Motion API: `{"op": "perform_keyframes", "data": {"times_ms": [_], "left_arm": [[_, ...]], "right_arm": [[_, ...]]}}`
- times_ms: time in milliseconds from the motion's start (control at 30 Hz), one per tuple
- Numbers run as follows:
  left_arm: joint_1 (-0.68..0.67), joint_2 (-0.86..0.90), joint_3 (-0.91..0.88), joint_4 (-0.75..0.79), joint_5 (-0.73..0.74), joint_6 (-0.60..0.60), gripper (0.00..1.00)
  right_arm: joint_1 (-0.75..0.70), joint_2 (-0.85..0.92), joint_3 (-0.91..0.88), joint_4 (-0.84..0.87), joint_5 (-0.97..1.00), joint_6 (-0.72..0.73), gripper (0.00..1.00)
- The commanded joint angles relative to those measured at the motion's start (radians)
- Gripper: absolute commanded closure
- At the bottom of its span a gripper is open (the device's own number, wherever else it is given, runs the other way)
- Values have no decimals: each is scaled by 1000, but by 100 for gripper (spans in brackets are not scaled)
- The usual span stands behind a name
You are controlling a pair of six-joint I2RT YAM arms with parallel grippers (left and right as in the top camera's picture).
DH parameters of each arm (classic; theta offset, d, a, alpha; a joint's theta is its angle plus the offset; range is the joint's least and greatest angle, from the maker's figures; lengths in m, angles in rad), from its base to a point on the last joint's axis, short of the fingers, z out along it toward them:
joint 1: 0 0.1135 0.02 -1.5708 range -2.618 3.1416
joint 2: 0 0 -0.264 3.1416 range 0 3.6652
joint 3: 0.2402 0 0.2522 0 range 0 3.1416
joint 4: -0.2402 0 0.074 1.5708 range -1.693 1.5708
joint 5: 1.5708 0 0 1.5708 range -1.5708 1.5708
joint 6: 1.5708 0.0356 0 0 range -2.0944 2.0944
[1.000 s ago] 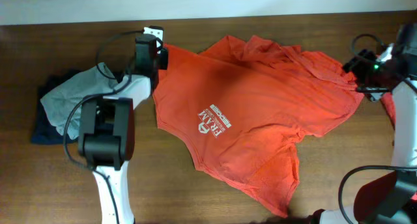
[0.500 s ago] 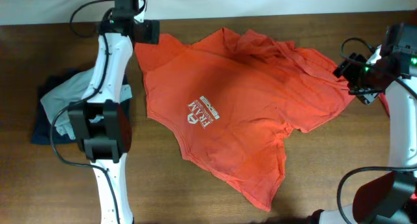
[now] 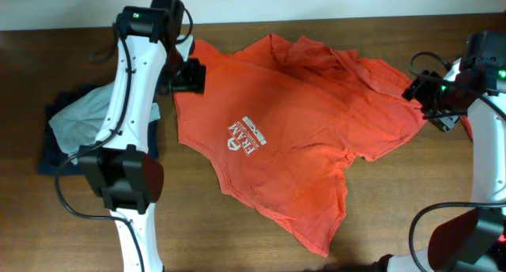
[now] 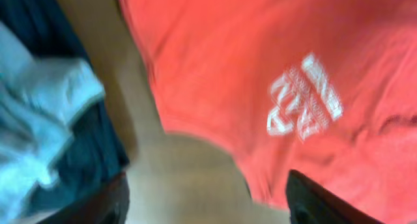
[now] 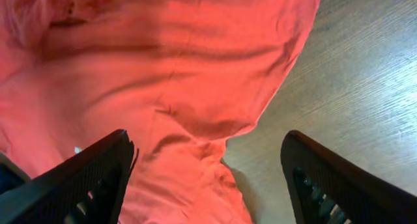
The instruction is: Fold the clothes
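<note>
The red-orange T-shirt (image 3: 300, 122) lies spread on the tabletop (image 3: 395, 217), filling the middle and reaching toward the far edge. Its long axis runs roughly left to right along the far half. One straight edge faces the left side and a crumpled, bunched end points to the far right corner. A narrower lobe tapers off toward the near edge. The white logo (image 3: 243, 137) sits in the left part of the shirt, its lettering turned at a slant rather than square to any edge.

My left claw (image 3: 188, 76) hovers at the shirt's far left corner, jaws spread wide. In the left wrist view its fingers (image 4: 104, 201) stand far apart with nothing between them, only bare wood and the shirt's edge below. That view is blurred.

My right claw (image 3: 423, 98) is at the shirt's right end, also spread wide. Its fingers (image 5: 85, 178) hover well above the wrinkled cloth without pinching it.

A pile of grey and dark blue clothes (image 3: 75, 126) sits by the left edge — apart from the shirt, with a strip of wood between.
</note>
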Motion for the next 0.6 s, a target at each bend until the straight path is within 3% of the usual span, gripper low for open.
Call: {"op": "perform_keyframes", "data": {"times_ms": [0,200,300,367,467,500,567], "left_arm": [[-19,-66,11,-60,-4,-37,26],[-116,-258,-59,-60,-22,-69,27],[-189,-385,-182,-60,-158,-162,23],[-240,-470,-311,-56,-217,-239,18],[-294,-589,-583,35,-190,-337,13],[-304,-626,-690,99,-157,-368,7],[-311,-688,-940,299,-12,-388,6]], "right_arm": [[6,-13,6,-18,-2,-28,26],[6,-36,6,-47,-2,-42,25],[6,-40,6,-57,-2,-42,25],[6,-40,6,-61,-2,-50,25],[6,-40,6,-63,-2,-64,25],[6,-40,6,-64,-1,-65,25],[6,-40,6,-64,-1,-65,25]]}}
